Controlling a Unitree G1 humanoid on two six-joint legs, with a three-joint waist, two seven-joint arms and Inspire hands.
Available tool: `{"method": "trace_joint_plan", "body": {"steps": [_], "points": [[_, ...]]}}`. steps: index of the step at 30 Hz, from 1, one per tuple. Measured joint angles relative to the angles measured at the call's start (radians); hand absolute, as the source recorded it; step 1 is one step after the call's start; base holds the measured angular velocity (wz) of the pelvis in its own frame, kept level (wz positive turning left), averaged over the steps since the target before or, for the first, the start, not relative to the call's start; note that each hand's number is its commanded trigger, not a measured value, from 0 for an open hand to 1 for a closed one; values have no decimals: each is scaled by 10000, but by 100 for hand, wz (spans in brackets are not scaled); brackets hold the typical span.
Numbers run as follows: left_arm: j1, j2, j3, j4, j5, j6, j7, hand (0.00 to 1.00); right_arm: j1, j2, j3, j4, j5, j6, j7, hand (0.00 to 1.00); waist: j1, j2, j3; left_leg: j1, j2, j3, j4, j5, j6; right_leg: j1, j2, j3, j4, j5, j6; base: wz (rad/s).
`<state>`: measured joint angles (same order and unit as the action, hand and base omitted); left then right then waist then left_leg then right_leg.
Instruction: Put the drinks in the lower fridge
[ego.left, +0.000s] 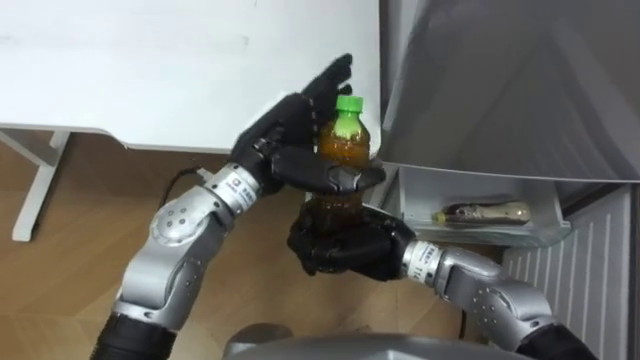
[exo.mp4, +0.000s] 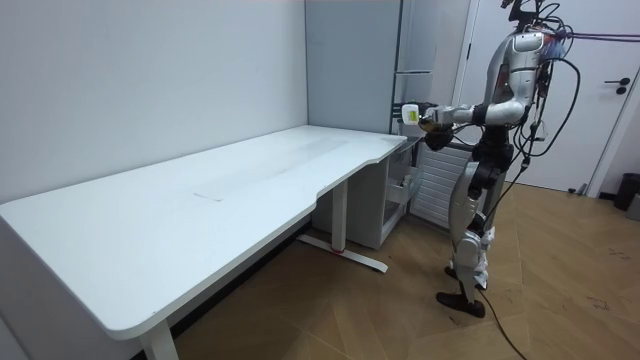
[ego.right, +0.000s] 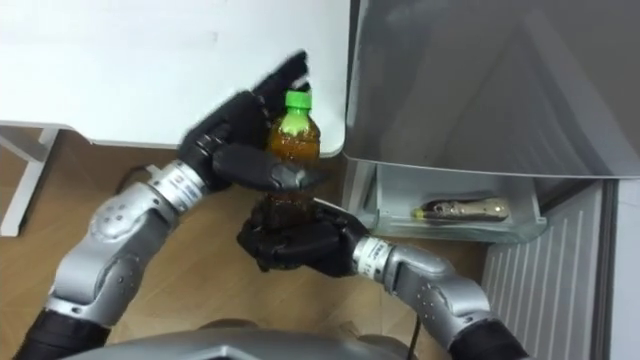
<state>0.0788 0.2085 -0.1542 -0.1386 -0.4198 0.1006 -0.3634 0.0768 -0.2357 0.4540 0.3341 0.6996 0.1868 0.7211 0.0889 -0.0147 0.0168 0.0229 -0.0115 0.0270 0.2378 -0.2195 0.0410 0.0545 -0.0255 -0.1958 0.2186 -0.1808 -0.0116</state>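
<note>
Carry step: bottle (ego.left: 346, 140) upright, off the surface (ego.left: 150, 70); left hand (ego.left: 290, 130) wrapped round its middle, right hand (ego.left: 340, 245) clamped on its base; next, prob. swing it toward 4 o'clock into fridge shelf (ego.left: 470, 187), kept upright.

Head stereo pair: steeply downward, close over bottle (ego.left: 345, 150), desk corner (ego.left: 360, 30), fridge (ego.left: 500, 80). Room view: far back, facing along desk toward fridge. Shared by all: those three.
</note>
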Motion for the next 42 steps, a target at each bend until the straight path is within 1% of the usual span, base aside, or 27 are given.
{"method": "trace_joint_plan", "body": {"steps": [1, 3, 4, 5, 7, 10, 13, 15, 16, 19, 20, 21, 23, 25, 27, 28, 29, 31, 32, 33, 34, 35, 37, 38, 39, 41, 42], "points": [[0, 6, 305, -368, 1, -9, 161, 0, 84, 2, -135, 3, 40, -6, 96, 100, 4, 29, 2, -15, -1, -22, 0, 0, 0, -14, 0, -27, -1, 0, 0, 0], [-3, 31, 676, -873, 6, -218, 421, 0, 278, 4, -305, 8, 38, -27, 149, 100, -9, 116, -36, 55, -6, -29, 1, 0, 0, 0, -7, -29, -1, 1, -1, 2], [-7, 37, 876, -1115, -2, -454, 644, 0, 412, -4, -389, 7, 33, -28, 152, 100, 26, 199, -54, 100, -11, -11, -7, 4, 2, 18, -20, -25, -2, 1, 0, -6], [-6, 32, 1104, -1281, -2, -657, 806, 0, 528, 0, -479, 7, 14, -28, 152, 100, 87, 272, -49, 157, -9, 35, -41, 6, 4, 33, -34, -17, -1, 0, 1, -8], [-13, 21, 1423, -1390, 5, -844, 1091, 0, 668, -4, -615, 8, -25, -28, 152, 100, 122, 331, -38, 217, 1, 76, -91, 7, 4, 46, -16, -8, -1, -1, 3, -8], [-13, 18, 1726, -1392, 25, -881, 1650, 0, 724, -66, -781, 46, -64, -28, 151, 100, 193, 325, -34, 240, 7, 86, -149, 10, -2, 52, 0, -6, -18, -2, 3, -2], [-10, 15, 2006, -1453, 423, -886, 2275, 0, 962, -53, -1084, 93, -64, -32, 150, 100, 293, 308, -38, 289, -5, 74, -160, 9, -1, 156, 1, -15, -135, -1, 3, 0], [-11, -1, 2363, -1563, 727, -913, 2729, 0, 1130, 12, -1304, 81, -72, -31, 148, 100, 361, 304, -35, 290, 1, 107, -162, 8, -2, 151, 11, 6, -152, -1, 3, -3], [-20, -3, 2644, -1568, 875, -989, 3065, 0, 1237, 29, -1435, 81, -70, -32, 148, 100, 414, 306, -36, 329, 4, 135, -179, 9, -2, 168, 15, 32, -162, -1, 3, -11], [-26, -2, 3407, -1559, 884, -1042, 3835, 0, 1650, 44, -1742, 93, -118, -32, 143, 100, 597, 305, -33, 596, 23, 171, -330, 10, -4, 349, -6, 73, -176, -2, 4, -5], [-27, 8, 3581, -1558, 885, -1059, 3973, 0, 1735, 51, -1822, 91, -197, -33, 144, 100, 594, 300, -36, 633, 24, 166, -341, 10, -4, 379, -14, 68, -173, -3, 5, 3], [-27, 14, 3901, -1531, 934, -1124, 4259, 0, 1842, 46, -1948, 93, -404, -35, 129, 100, 594, 273, -19, 712, 20, 151, -382, 10, -3, 436, -17, 54, -173, -12, 19, 0], [-21, 13, 4321, -1320, 996, -1222, 4730, 0, 2040, 40, -2104, 88, -427, -35, 123, 100, 728, 239, -24, 766, 4, 150, -403, 10, -2, 491, -7, 37, -172, -25, 41, 0], [-5, -9, 4448, -1124, 1003, -1244, 5060, 0, 2161, 43, -2334, 106, -461, -35, 119, 100, 816, 197, -19, 773, -6, 145, -403, 9, -1, 519, 10, 37, -195, -25, 41, 0], [51, -31, 4655, -809, 1078, -1246, 5376, 0, 2232, 212, -2576, 335, -472, -44, 115, 100, 849, 166, -27, 855, -17, 142, -412, 6, 1, 685, 28, 57, -371, -18, 48, 0], [166, -33, 4846, -599, 1088, -1246, 5603, 0, 2287, 326, -2762, 566, -515, -60, 105, 100, 840, 188, -25, 898, -15, 118, -440, -1, 2, 760, 41, 61, -373, -19, 48, 3], [289, -32, 5063, -416, 1092, -1244, 5811, 0, 2429, 355, -2984, 654, -667, -59, 66, 100, 837, 237, -67, 920, -15, 96, -470, -3, 4, 774, 45, 63, -367, -19, 47, 3], [372, -29, 5378, -203, 1073, -1246, 6179, 0, 2525, 340, -3290, 912, -749, -59, 32, 100, 838, 246, -74, 916, -16, 65, -483, -2, 3, 756, 41, 41, -361, -19, 47, 2], [433, -25, 5524, 86, 1030, -1307, 6408, 0, 2570, 328, -3462, 1169, -778, -60, -40, 100, 840, 263, -92, 929, -16, 60, -476, 0, 2, 724, 39, 35, -337, -20, 47, 0], [525, -13, 5557, 293, 965, -1398, 6502, 0, 2618, 316, -3534, 1268, -779, -59, -103, 100, 842, 288, -117, 937, -16, 64, -476, 0, 3, 706, 36, 36, -338, -20, 47, 0], [772, -16, 5571, 732, 926, -1437, 6699, 0, 2773, 280, -3681, 1330, -779, -58, -267, 100, 842, 328, -157, 957, -19, 88, -488, -1, 5, 683, 33, 41, -340, -21, 48, -5], [914, -21, 5569, 929, 794, -1426, 6792, 0, 2858, 263, -3736, 1330, -772, -58, -339, 100, 852, 356, -169, 963, -19, 106, -500, -1, 5, 674, 30, 36, -346, -21, 49, -7], [1290, -58, 5564, 1870, 555, -1424, 7046, 0, 3089, 274, -3891, 1501, -772, -76, -537, 100, 854, 394, -163, 984, -2, 142, -517, 1, 1, 653, 43, 39, -350, -22, 49, -5], [1348, -62, 5543, 2151, 517, -1426, 7086, 0, 3091, 280, -3899, 1670, -772, -105, -550, 100, 796, 392, -165, 1008, 3, 144, -520, 1, 1, 667, 49, 46, -350, -23, 48, 0], [1428, -88, 5486, 2716, 318, -1418, 7196, 0, 3099, 278, -3906, 1978, -774, -111, -645, 100, 781, 394, -168, 1041, 9, 143, -531, 0, -1, 705, 59, 58, -347, -23, 47, 0], [1677, -256, 5422, 3437, -33, -1406, 7411, 0, 3134, 277, -3951, 2358, -792, -109, -797, 100, 757, 345, -169, 1041, 7, 159, -559, -2, -4, 689, 49, 63, -330, -27, 46, 0], [1759, -315, 5420, 3582, -76, -1410, 7469, 0, 3168, 284, -3981, 2397, -791, -109, -828, 100, 760, 336, -170, 1044, 3, 159, -583, -1, -3, 703, 43, 63, -328, -30, 48, 0]]}}
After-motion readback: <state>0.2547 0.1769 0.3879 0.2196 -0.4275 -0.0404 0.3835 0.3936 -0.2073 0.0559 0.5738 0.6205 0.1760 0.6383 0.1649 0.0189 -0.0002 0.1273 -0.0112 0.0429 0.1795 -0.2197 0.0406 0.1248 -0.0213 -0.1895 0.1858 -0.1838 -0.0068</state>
